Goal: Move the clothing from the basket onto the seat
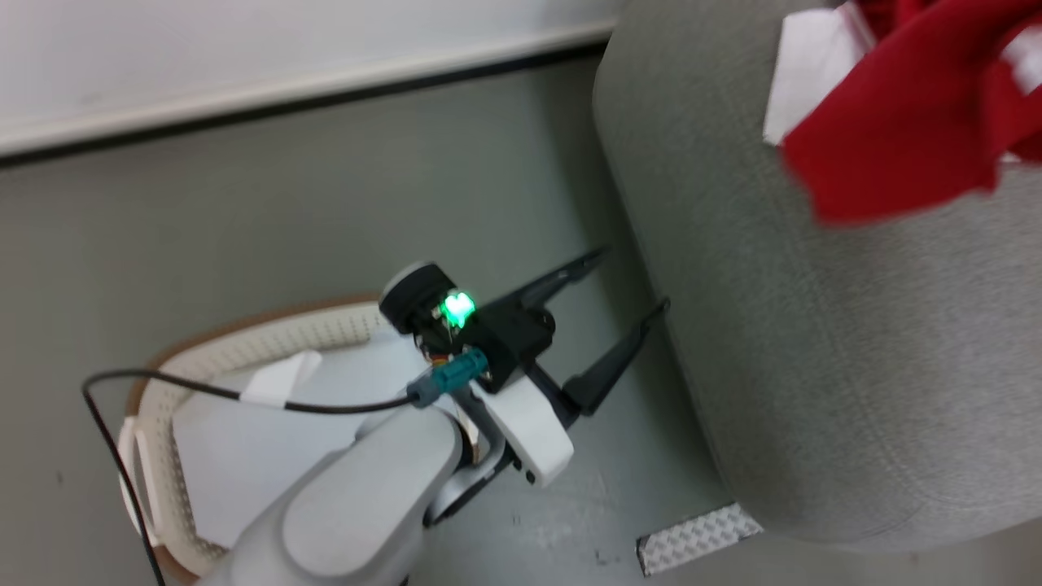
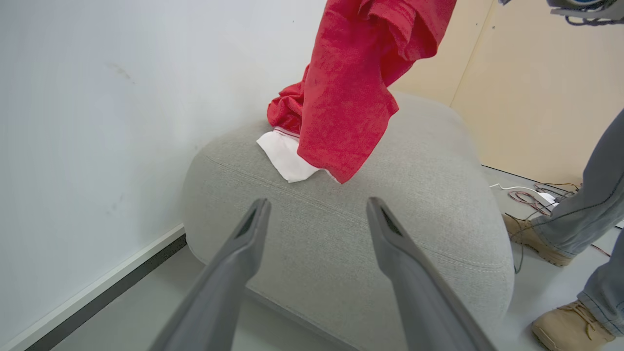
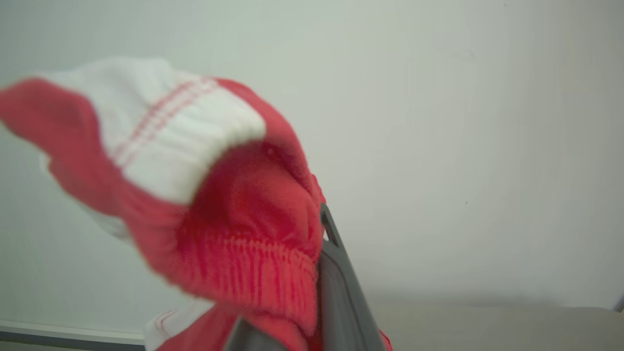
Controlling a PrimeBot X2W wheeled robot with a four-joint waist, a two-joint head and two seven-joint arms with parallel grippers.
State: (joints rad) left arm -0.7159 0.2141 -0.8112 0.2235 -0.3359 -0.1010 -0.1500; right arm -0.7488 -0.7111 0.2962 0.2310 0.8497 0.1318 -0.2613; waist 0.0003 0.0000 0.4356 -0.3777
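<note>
A white wall (image 1: 244,49) with a pale skirting (image 1: 326,81) meets the grey floor (image 1: 285,203) at its far edge. A patterned metal plate (image 1: 698,537) lies flat on the floor. A person (image 2: 585,209) in jeans and tan boots (image 2: 531,239) stands by tangled cables (image 2: 531,195) at the floor's edge, below a beige panel (image 2: 536,97).

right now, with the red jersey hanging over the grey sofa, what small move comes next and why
Probably lower the right gripper slightly and open it: it is shut on the soft red-and-white jersey, whose lower folds already touch the rounded grey woven sofa.
</note>
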